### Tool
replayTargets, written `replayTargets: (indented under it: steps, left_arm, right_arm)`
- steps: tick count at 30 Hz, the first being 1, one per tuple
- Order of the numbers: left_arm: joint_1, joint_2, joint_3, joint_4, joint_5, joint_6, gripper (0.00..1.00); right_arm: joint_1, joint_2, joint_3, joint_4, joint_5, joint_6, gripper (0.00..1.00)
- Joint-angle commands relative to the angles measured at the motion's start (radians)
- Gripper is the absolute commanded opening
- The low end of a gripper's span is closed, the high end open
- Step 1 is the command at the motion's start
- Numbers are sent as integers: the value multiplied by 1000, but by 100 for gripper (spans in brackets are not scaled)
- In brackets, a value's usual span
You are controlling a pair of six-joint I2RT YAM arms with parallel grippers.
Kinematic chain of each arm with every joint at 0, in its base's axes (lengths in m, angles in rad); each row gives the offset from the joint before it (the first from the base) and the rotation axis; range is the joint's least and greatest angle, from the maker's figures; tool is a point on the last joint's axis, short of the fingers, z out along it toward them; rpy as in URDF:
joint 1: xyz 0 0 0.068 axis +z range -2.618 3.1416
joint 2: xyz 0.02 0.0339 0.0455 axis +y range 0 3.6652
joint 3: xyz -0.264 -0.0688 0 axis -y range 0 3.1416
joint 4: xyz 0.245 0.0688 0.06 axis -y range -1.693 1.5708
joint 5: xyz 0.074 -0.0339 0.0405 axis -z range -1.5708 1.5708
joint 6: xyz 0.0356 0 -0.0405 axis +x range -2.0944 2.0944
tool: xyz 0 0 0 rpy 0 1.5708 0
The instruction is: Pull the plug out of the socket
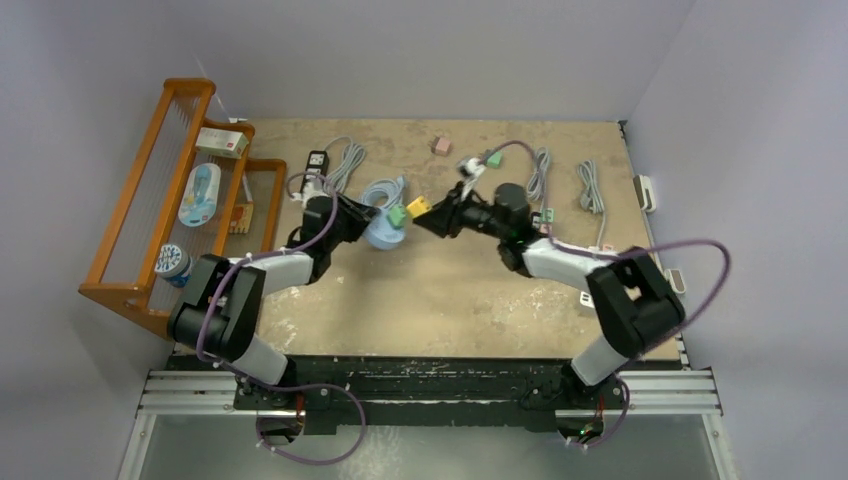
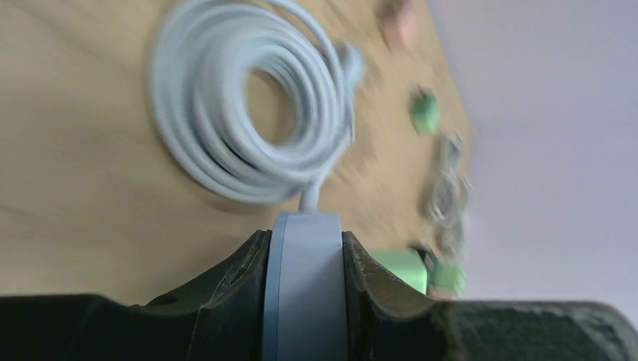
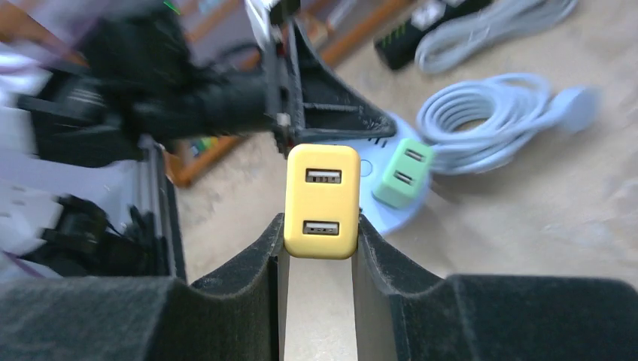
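Tabletop seen from above: my left end effector is clamped on the round blue socket at mid table. My right end effector faces it, closed on the yellow plug. The plug sits just beside the socket, next to a green plug that is seated in the socket. From here I cannot tell whether a gap separates the yellow plug from the socket.

Left wrist view, blurred: my dark fingers squeeze the socket's pale blue rim from both sides. Its white cable lies coiled on the table beyond it. The green plug peeks out at the right. The yellow plug is out of sight here.

Right wrist view: my two padded fingers grip the yellow plug by its sides, its two USB ports facing the camera. The socket shows behind it and to the right, with the green plug seated in it. The yellow plug is no longer over the socket's face.

I judge the pull nearly or fully done. The yellow plug looks free in my right grip while my left braces the socket. What seems left is drawing clear and setting things down.
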Motion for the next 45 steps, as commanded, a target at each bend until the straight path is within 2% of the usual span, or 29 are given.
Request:
replayTargets:
  steps: [1,3,5,6,9,14,15,18,20,23,25,28,38,45]
  left_arm:
    - [167,30,12,-114,-339,147,0]
    - [167,24,16,-112,-349,180,0]
    - [167,20,21,-107,-349,198,0]
    - [167,18,24,-109,-347,205,0]
    - [167,-2,17,-90,-324,231,0]
    - [169,-26,-17,6,-228,271,0]
    - [169,-25,-20,21,-200,277,0]
    - [169,-18,-38,78,-133,287,0]
    - [169,-17,-49,106,-107,291,0]
    - [169,-20,-59,132,-80,307,0]
    - [169,-20,-64,149,-60,316,0]
    - [169,-20,-68,171,-31,318,0]
    - [169,-7,-77,224,21,306,0]
    - [169,-1,-85,241,31,294,0]
  right_arm:
    - [-149,-144,-99,208,-184,209,0]
    - [-211,-96,-148,233,-225,236,0]
    - [-228,-36,-191,394,-276,328,0]
    - [-229,-8,-187,410,-268,348,0]
    - [-229,104,-90,200,-248,285,0]
    - [-229,267,-18,175,-271,364,0]
    - [-229,281,-7,151,-257,360,9]
    - [-226,275,28,10,-155,260,47]
    - [-217,252,60,-105,-82,190,66]
    - [-202,197,99,-187,20,128,86]
    - [-154,159,157,-264,140,55,91]
    - [-80,147,246,-290,226,-28,92]
    - [13,419,585,-315,28,-86,87]
    - [40,519,669,-379,-28,-99,79]
